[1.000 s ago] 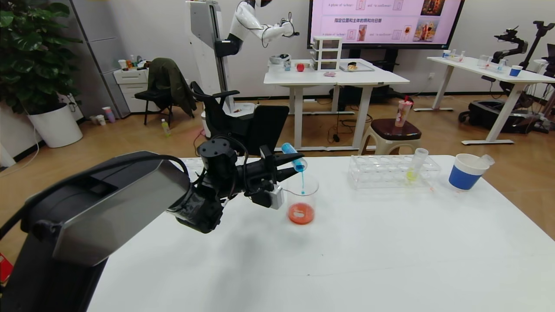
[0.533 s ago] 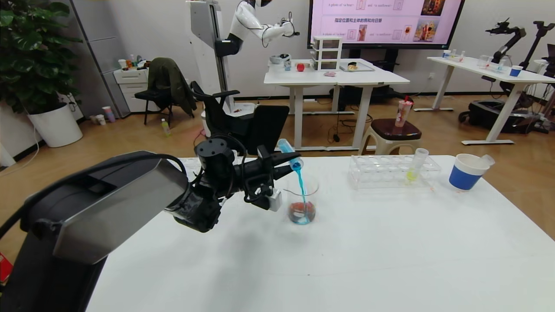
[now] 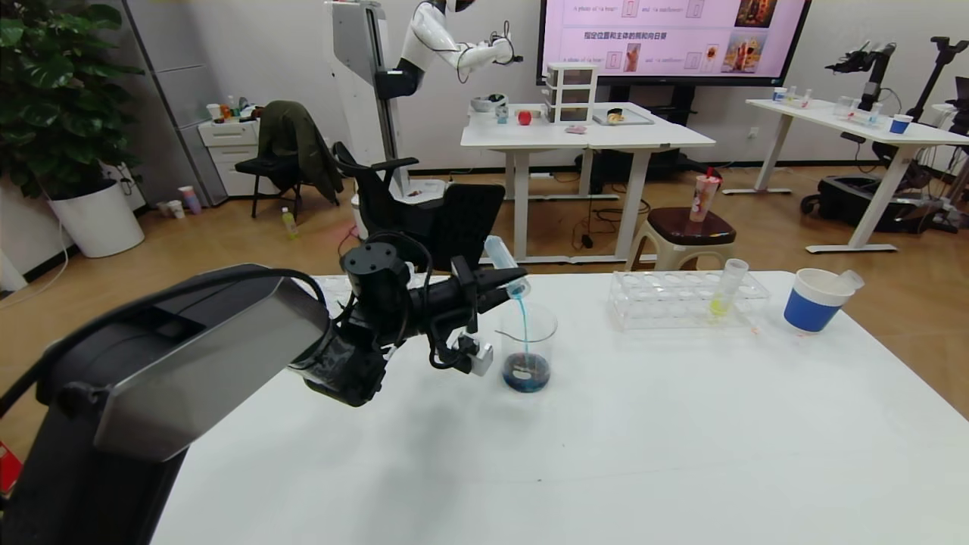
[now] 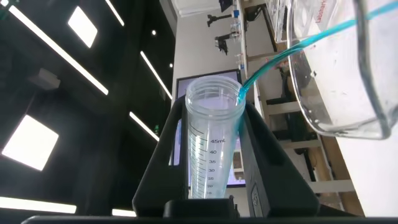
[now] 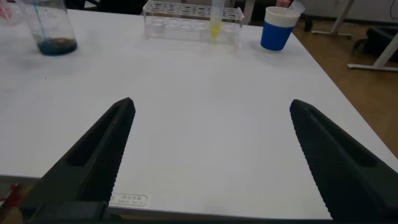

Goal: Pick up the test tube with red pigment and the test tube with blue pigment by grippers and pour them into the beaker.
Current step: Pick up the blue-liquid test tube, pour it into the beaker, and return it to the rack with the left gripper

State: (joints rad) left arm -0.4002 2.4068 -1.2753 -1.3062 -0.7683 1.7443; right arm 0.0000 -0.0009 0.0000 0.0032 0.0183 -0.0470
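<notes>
We see our left gripper (image 3: pixel 496 288) clamped on the test tube with blue pigment (image 3: pixel 506 269), holding it tipped mouth-down just above the rim of the beaker (image 3: pixel 528 344). A thin blue stream (image 3: pixel 521 325) runs from the tube's mouth into the beaker, where dark blue-purple liquid (image 3: pixel 528 372) sits at the bottom. The tube itself looks almost drained. The beaker stands on the white table (image 3: pixel 606 454), left of the clear tube rack (image 3: pixel 685 301), which holds a tube of yellow-green liquid (image 3: pixel 723 291). A blue-banded paper cup (image 3: pixel 814 299) stands to the right of the rack. Our right gripper (image 5: pixel 211 158) hovers low over the table's near side, its fingers spread wide and holding nothing
</notes>
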